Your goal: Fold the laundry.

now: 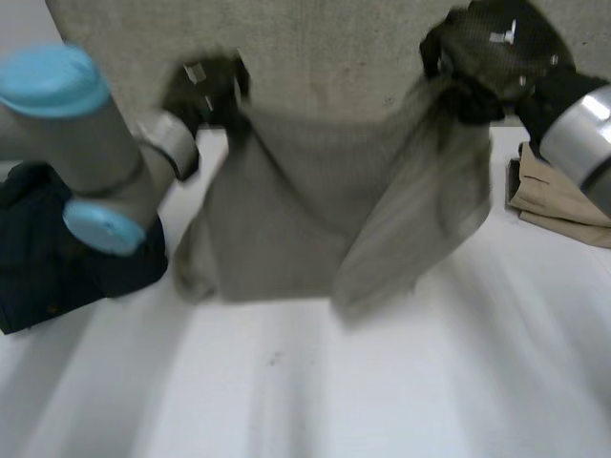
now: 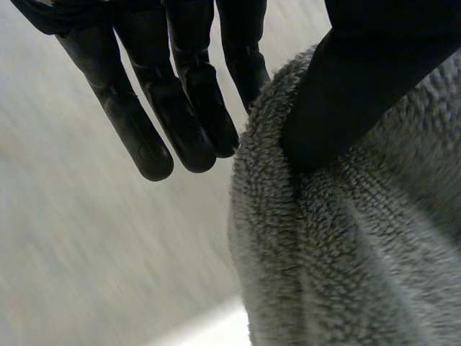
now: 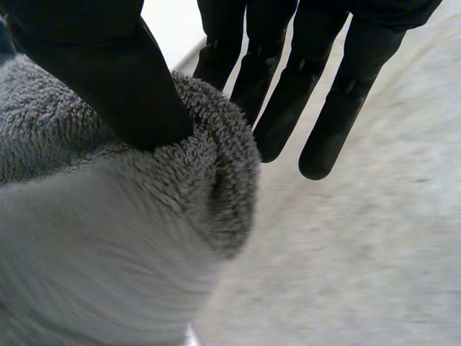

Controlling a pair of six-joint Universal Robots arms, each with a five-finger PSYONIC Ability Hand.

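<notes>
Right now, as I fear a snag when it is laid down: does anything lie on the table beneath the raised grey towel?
Nothing visible does. The grey fluffy towel hangs from the left hand and right hand over bare white table. The dark navy garment and the tan folded cloth lie off to its sides, not beneath.

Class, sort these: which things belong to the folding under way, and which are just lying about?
In the job: grey towel, pinched by left robot hand and right robot hand.
Lying about for now: dark garment, tan garment, on the white table.
</notes>
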